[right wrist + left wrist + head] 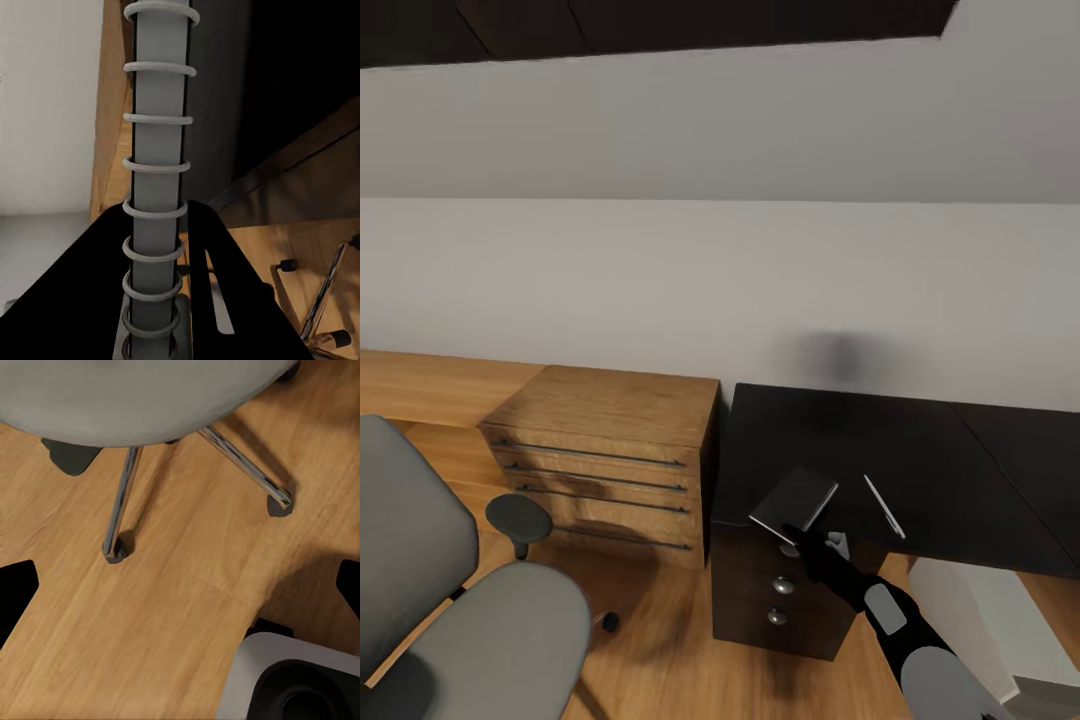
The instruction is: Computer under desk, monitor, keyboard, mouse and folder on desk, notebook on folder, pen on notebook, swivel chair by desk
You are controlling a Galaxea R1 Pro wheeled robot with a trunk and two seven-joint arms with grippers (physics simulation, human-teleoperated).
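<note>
Right pincer (800, 537) clenched on dark spiral-bound notebook (794, 499) above glossy black bench (960, 480); advice: lower it flat.

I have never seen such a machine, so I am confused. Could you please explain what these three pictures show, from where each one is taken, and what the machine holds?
This is a simulated wheeled robot with two arms. The large picture comes from its head camera, looking down. There the right gripper holds a dark spiral notebook over the black desk, on which a thin pen lies. An oak chest stands beside the desk, and the grey swivel chair is at the left. The right wrist camera looks along the fingers: the notebook's ring spine sits between them. The left wrist camera looks down at the wooden floor and the chair's chrome legs.
</note>
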